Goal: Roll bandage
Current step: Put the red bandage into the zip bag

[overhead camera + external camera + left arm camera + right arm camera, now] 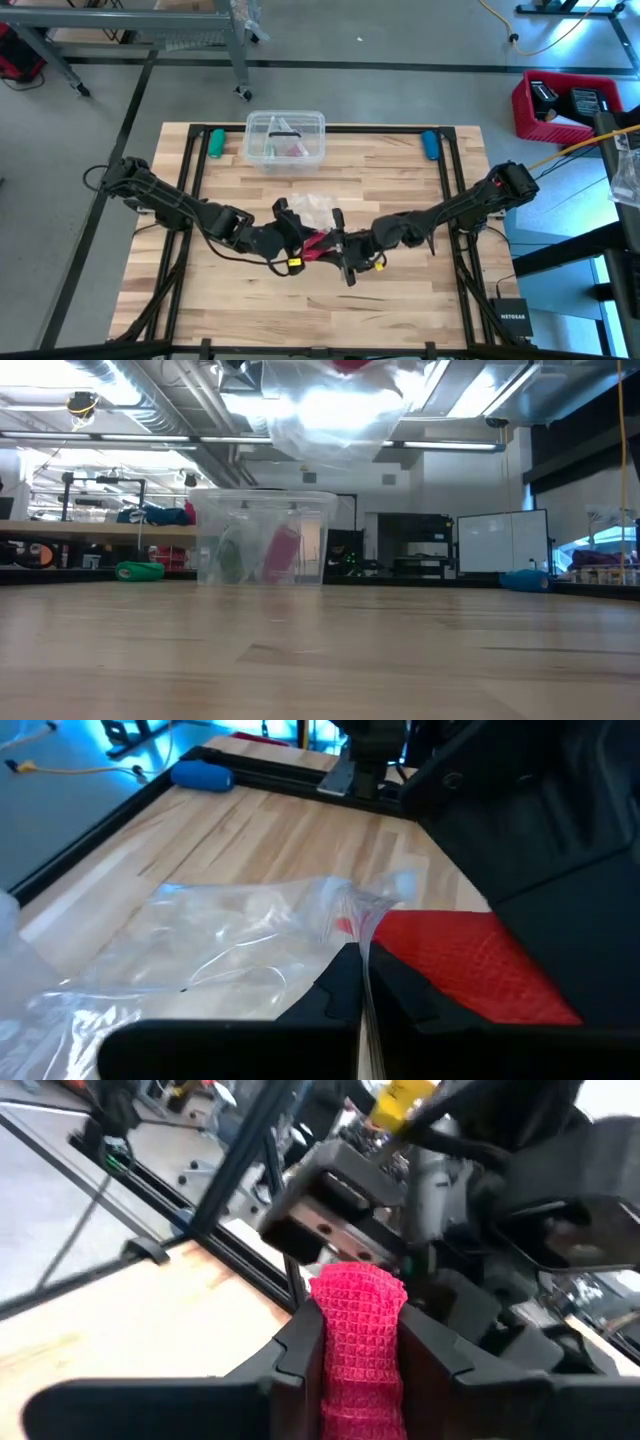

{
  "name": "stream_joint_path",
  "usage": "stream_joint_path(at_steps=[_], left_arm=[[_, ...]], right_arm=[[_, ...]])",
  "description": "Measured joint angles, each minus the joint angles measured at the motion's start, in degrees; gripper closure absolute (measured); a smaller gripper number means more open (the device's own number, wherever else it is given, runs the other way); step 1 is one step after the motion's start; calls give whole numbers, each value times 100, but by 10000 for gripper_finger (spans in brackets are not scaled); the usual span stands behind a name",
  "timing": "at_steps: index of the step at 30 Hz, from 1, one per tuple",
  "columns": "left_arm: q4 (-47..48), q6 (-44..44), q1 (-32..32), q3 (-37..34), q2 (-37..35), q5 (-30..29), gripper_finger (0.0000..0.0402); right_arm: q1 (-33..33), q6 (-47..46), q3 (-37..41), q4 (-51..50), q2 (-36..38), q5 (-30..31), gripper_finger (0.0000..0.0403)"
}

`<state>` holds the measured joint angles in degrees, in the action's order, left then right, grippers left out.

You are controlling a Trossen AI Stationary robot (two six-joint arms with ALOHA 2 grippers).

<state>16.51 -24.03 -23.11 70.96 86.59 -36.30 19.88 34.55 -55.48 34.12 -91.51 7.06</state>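
Note:
The red-pink bandage [318, 246] is held above the middle of the table between my two grippers. It also shows in the right wrist view [360, 1330] and the left wrist view [455, 965]. A crumpled clear plastic wrapper [230, 945] lies against it and hangs clear of the table in the low view [325, 410]. My left gripper [362, 988] is shut on the wrapper. My right gripper [360, 1365] holds the bandage, facing the left gripper closely. My left gripper pinches a thin twisted edge of the wrapper [366, 935] between its two shut fingers, roughly level from the table's left. The rest of the wrapper spreads out slack beyond the fingers, clear of the table. My right gripper pinches the bandage's end [358, 1315] between its two fingers, one on each side, roughly level from the table's right. The bandage is lifted clear of the table.
A clear plastic box [285, 138] with rolls inside stands at the far middle of the table. A green roll [216, 142] lies at the far left and a blue roll [430, 145] at the far right. A red crate [565, 105] stands off the table.

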Motion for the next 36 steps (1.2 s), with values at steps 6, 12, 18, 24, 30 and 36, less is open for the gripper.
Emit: stream_joint_path(at_steps=[6, 12, 18, 24, 30, 36], left_arm=[[-111, 154, -70, 0, 0, 70, 400], [-45, 89, -242, 8, -8, 136, 400], [74, -127, -278, 20, -22, 224, 400], [42, -192, -282, 15, -119, 269, 400], [-154, -223, -346, -2, -202, 318, 400], [24, -357, -359, -4, -208, 228, 400]], right_arm=[[-3, 72, 0, -16, -1, 109, 310], [18, 1447, 1, -32, -8, 234, 310], [12, 2181, 15, 134, -24, -266, 310], [3, 2709, 3, -62, -19, -367, 310], [-1, 2363, -11, -573, 2, 249, 310], [14, 1476, -17, -1042, 5, 1457, 310]])
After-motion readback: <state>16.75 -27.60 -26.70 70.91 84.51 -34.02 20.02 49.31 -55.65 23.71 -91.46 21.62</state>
